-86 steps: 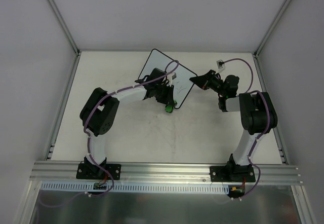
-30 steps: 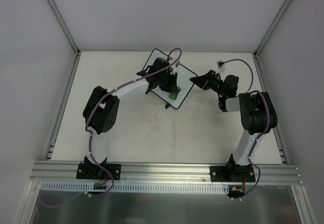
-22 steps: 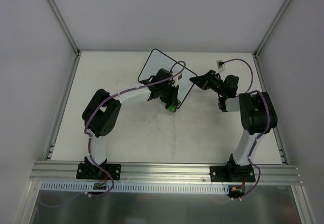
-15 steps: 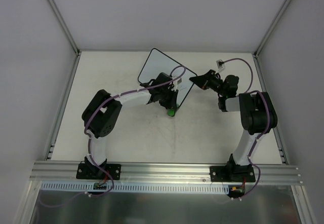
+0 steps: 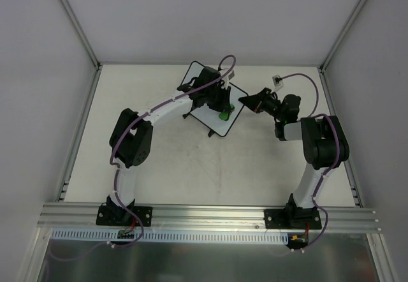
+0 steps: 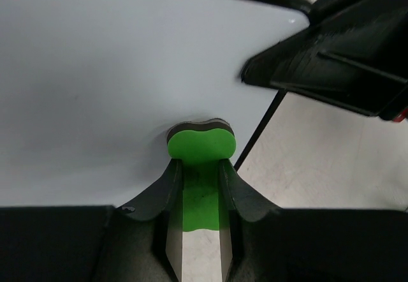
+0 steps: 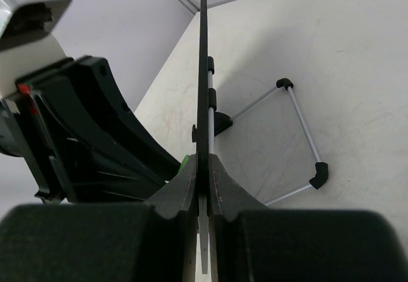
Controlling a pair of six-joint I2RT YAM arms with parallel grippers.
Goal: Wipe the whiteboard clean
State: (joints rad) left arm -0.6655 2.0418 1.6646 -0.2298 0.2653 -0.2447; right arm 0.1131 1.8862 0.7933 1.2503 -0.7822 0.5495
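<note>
The whiteboard (image 5: pixel 217 121) stands tilted at the back middle of the table; its white face (image 6: pixel 95 84) fills the left wrist view and its black edge (image 7: pixel 203 52) shows end-on in the right wrist view. My left gripper (image 5: pixel 223 110) is shut on the green eraser (image 6: pixel 201 147), whose dark felt end presses on the board near its right edge. My right gripper (image 5: pixel 250 101) is shut on the whiteboard's right edge (image 7: pixel 203 161) and holds it. No pen marks show on the visible white face.
The board's wire stand with black feet (image 7: pixel 299 129) rests on the table behind it. A small white connector (image 5: pixel 278 78) sits on the right arm's wrist. Grey walls (image 5: pixel 204 14) enclose the table on three sides.
My left gripper has swept the green eraser back and forth over the board: from its lower edge up onto the face, down off the lower edge, and now up near the right corner. The right arm held still.
</note>
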